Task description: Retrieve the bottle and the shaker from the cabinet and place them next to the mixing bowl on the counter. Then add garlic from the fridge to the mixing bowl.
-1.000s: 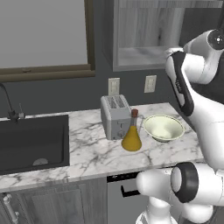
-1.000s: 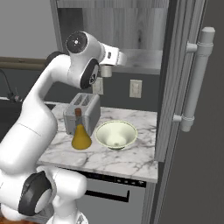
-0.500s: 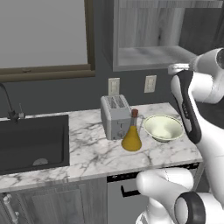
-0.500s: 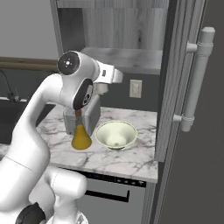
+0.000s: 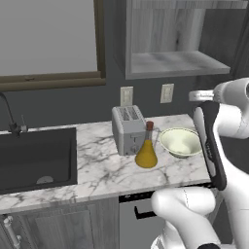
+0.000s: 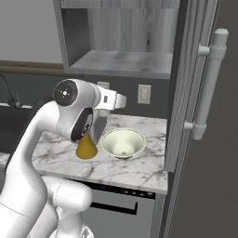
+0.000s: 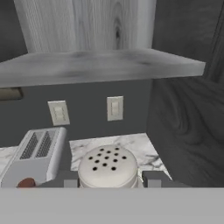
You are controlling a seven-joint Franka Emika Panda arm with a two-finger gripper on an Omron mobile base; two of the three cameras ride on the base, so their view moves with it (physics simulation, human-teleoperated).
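My gripper [image 7: 108, 183] is clamped on the shaker [image 7: 108, 167], held upright; the bowl [image 6: 123, 143] sits below on the worktop [image 6: 139, 169], right of the bottle [image 6: 86, 147], so down I go.

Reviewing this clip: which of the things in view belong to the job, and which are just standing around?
Part of the job:
- bottle, already on the counter
- mixing bowl
- shaker, held in the gripper
- cabinet
- fridge, shut

Just standing around:
- toaster
- sink with its tap
- wall outlets
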